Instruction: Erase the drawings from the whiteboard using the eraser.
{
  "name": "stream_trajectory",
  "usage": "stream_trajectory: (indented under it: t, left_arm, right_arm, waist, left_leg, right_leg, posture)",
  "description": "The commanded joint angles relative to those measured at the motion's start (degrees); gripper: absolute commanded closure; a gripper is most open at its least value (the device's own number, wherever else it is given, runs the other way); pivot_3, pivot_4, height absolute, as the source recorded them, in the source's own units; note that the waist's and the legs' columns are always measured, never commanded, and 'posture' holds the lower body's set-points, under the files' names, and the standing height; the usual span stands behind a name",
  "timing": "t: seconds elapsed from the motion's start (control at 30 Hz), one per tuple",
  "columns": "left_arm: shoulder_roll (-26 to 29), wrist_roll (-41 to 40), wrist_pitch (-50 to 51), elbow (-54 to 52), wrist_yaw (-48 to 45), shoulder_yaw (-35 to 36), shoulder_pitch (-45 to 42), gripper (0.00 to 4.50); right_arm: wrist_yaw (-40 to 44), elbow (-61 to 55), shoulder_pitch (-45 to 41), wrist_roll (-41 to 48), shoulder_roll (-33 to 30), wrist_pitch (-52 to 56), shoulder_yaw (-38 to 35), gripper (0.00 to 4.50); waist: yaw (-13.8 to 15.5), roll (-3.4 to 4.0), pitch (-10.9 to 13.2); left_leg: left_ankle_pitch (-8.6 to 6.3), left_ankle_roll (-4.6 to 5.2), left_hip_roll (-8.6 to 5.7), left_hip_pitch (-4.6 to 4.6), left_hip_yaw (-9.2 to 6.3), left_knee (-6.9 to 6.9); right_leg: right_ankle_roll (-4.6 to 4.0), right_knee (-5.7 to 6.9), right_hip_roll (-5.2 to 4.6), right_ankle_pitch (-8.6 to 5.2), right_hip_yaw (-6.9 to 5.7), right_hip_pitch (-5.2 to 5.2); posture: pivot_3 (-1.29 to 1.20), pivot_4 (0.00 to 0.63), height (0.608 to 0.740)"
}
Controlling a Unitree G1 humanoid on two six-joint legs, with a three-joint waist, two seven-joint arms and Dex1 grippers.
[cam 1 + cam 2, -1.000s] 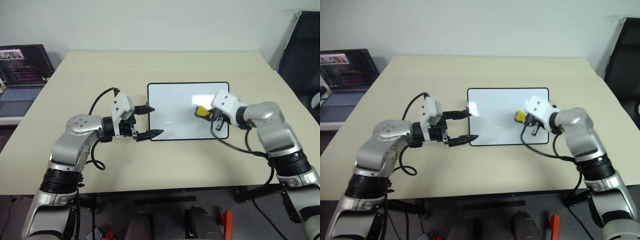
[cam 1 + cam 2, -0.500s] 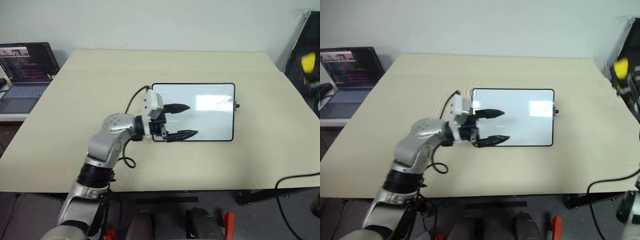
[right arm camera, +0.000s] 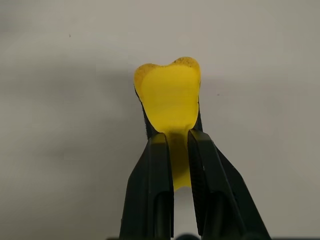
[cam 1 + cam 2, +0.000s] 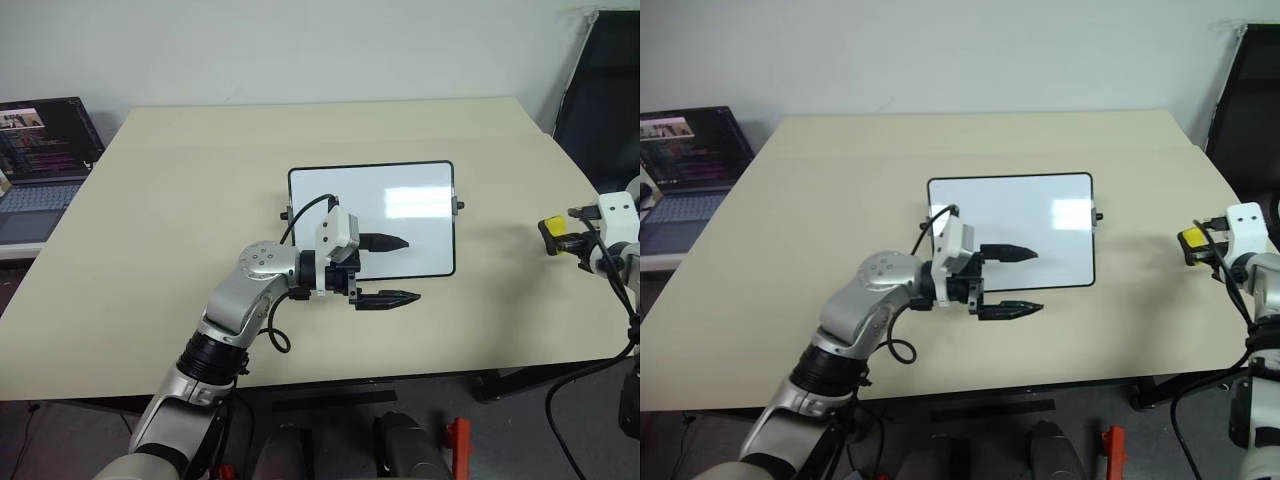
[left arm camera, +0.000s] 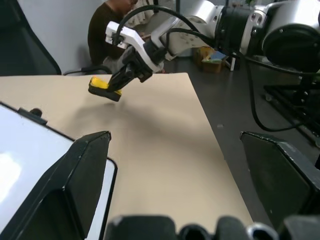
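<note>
The whiteboard (image 4: 400, 190) lies flat at the table's middle. Its face is plain white with a pale glare patch, and no drawings show on the part I can see. My left gripper (image 4: 410, 269) is open and points right. One finger is over the board's near part, the other over the table just in front of its edge. My right gripper (image 4: 568, 240) is far off to the right of the board, above the bare tabletop, shut on the yellow eraser (image 4: 550, 232). The right wrist view shows both fingers pinching the eraser (image 3: 170, 95). The left wrist view shows the eraser (image 5: 102, 87) hanging above the table.
An open laptop (image 4: 40, 150) sits on a side surface at the far left. A black chair (image 4: 605, 100) stands beyond the table's right corner. A seated person (image 5: 107, 30) is behind the right arm. The table's right edge (image 4: 600, 330) is close under the right gripper.
My right gripper has carried the eraser off the whiteboard and out to the right over the table. My left gripper has moved right along the board's near edge, still open. The camera shifted too.
</note>
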Motion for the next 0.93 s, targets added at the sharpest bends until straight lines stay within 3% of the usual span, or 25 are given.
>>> stream_trajectory:
  t: [0.03, 0.17, 0.33, 0.4, 0.53, 0.67, 0.93]
  left_arm:
    - [0.5, -0.8, 0.3, -3.7, 0.9, 1.7, 0.5, 0.0]
    - [1.2, -0.9, 0.6, -4.3, 1.6, 2.3, 1.1, 0.0]
    - [2.6, -0.5, 0.0, -3.5, 3.1, 4.7, 1.3, 0.0]
    - [3.3, -0.2, -0.7, -1.8, 5.6, 8.0, 1.2, 0.0]
    - [5.2, 4.9, -6.9, 8.1, 17.1, 17.4, 1.3, 0.0]
    - [5.2, 7.1, -9.9, 17.9, 25.0, 22.6, -0.7, 0.0]
    - [0.6, 11.7, -19.5, 29.4, 34.4, 23.8, -1.2, 0.0]
  right_arm:
    - [-1.0, 3.9, -3.9, -0.3, -0.6, -3.1, 0.4, 3.13]
    - [-0.9, 6.4, -5.6, 0.7, -0.2, -4.2, 0.2, 1.78]
    - [-0.3, 1.3, -4.9, 4.4, -0.7, -4.6, -2.5, 0.02]
    - [1.2, -5.9, -2.7, 8.7, 0.5, -6.0, -5.8, 0.02]
    - [0.0, -18.5, 6.9, 14.7, 10.3, -15.6, -10.1, 0.02]
    - [-4.2, -19.8, 10.5, 15.1, 17.0, -20.2, -10.8, 0.02]
    - [-7.0, -18.2, 12.5, 14.5, 20.2, -24.0, -9.6, 0.02]
  waist:
    - [0.1, 0.0, 0.0]
    - [0.2, 0.0, 0.0]
    - [0.3, 0.01, 0.0]
    - [0.3, 0.02, 0.0]
    - [0.2, -0.07, 0.0]
    - [0.6, -0.15, 0.0]
    - [2.5, -0.12, 0.1]
  left_leg:
    - [0.0, 0.0, 0.0, -0.02, -0.01, 0.0]
    - [0.0, 0.0, 0.0, -0.05, -0.01, -0.02]
    - [0.0, 0.0, 0.0, -0.04, -0.01, -0.02]
    - [0.0, 0.0, 0.0, -0.04, -0.02, -0.02]
    - [-0.01, 0.01, 0.06, 0.02, -0.13, -0.04]
    - [0.0, 0.0, 0.06, 0.02, -0.16, 0.0]
    - [0.0, -0.03, -0.1, -0.19, -0.13, 0.02]
  right_leg:
    - [0.0, -0.02, 0.0, 0.0, 0.0, 0.0]
    - [0.01, -0.08, -0.01, -0.01, -0.01, 0.0]
    - [0.01, -0.07, -0.01, -0.01, -0.01, 0.0]
    - [0.01, -0.06, -0.01, -0.01, -0.02, 0.0]
    - [0.02, -0.02, 0.05, -0.02, -0.06, 0.02]
    - [0.01, 0.04, 0.02, -0.01, -0.12, 0.05]
    - [0.13, -0.06, -0.2, 0.08, -0.17, -0.07]
  posture:
    - [0.0, 0.15, 0.74]
    - [0.0, 0.15, 0.74]
    - [0.0, 0.15, 0.74]
    - [0.0, 0.15, 0.74]
    - [0.0, 0.15, 0.74]
    - [0.0, 0.15, 0.74]
    - [0.0, 0.15, 0.74]
